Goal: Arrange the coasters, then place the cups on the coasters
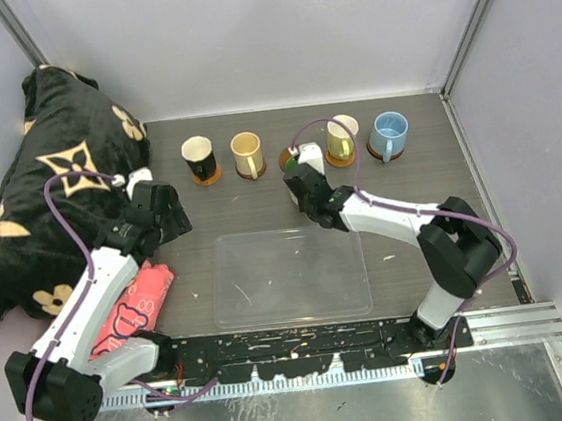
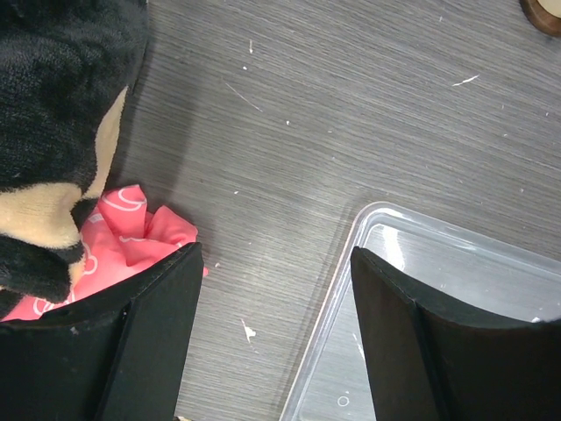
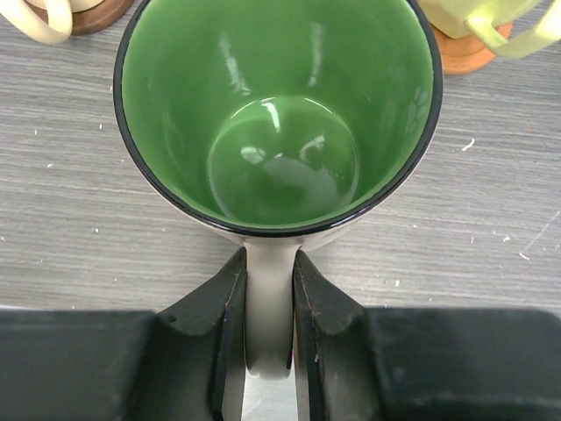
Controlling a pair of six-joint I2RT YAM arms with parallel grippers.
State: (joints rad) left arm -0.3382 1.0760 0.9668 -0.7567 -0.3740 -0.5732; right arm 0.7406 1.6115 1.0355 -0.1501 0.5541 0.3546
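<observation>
- The right gripper (image 3: 270, 263) is pinching the handle of the green-inside mug (image 3: 280, 114), which is upright in the upper middle of the overhead view.
- A brown coaster (image 1: 285, 158) shows at that mug's left edge. I cannot tell whether the mug rests on it.
- In the same row, the black mug (image 1: 198, 157), cream mug (image 1: 246, 152), yellow mug (image 1: 341, 137) and blue mug (image 1: 389, 132) each stand on a coaster.
- The left gripper (image 2: 273, 263) is spread, with bare table between its fingers, high above the table, left of the clear tray (image 2: 352, 226).
</observation>
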